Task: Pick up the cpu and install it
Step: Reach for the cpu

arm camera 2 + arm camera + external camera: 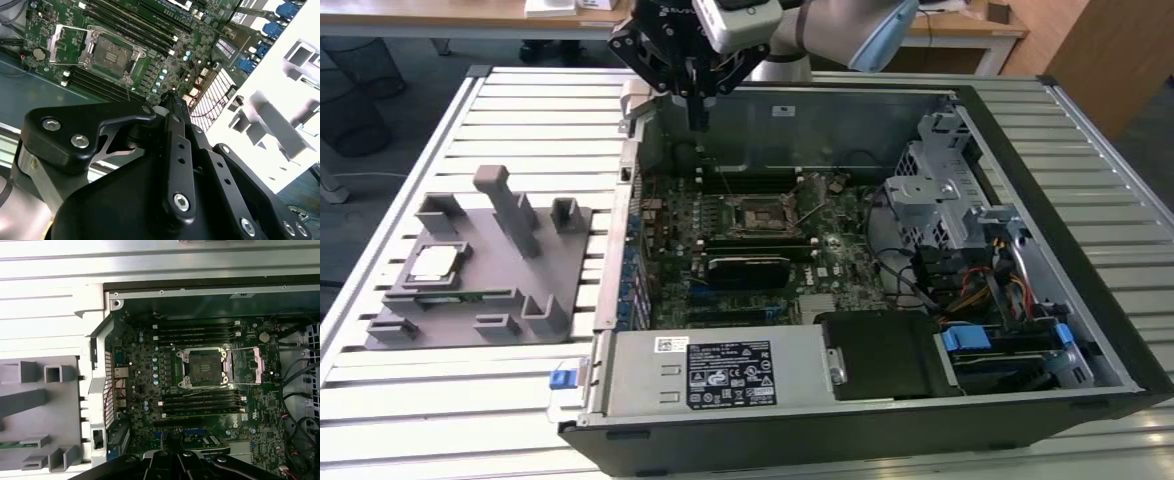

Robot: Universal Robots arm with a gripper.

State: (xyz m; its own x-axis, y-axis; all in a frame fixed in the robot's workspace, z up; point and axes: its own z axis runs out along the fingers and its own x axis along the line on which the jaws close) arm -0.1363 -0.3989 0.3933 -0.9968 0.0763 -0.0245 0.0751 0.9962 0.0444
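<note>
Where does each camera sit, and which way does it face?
Exterior view: off the arm, high, looking down on the open case, cpu at the exterior view's left; arm and gripper show.
First wrist view: on the wrist, facing the socket; gripper shows.
Second wrist view: on the wrist, behind the gripper, facing the socket.
All share the socket.

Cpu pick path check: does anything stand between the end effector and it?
Likely yes. In the exterior view, the case's side wall and the holder's tall post lie between the end effector and the cpu.
</note>
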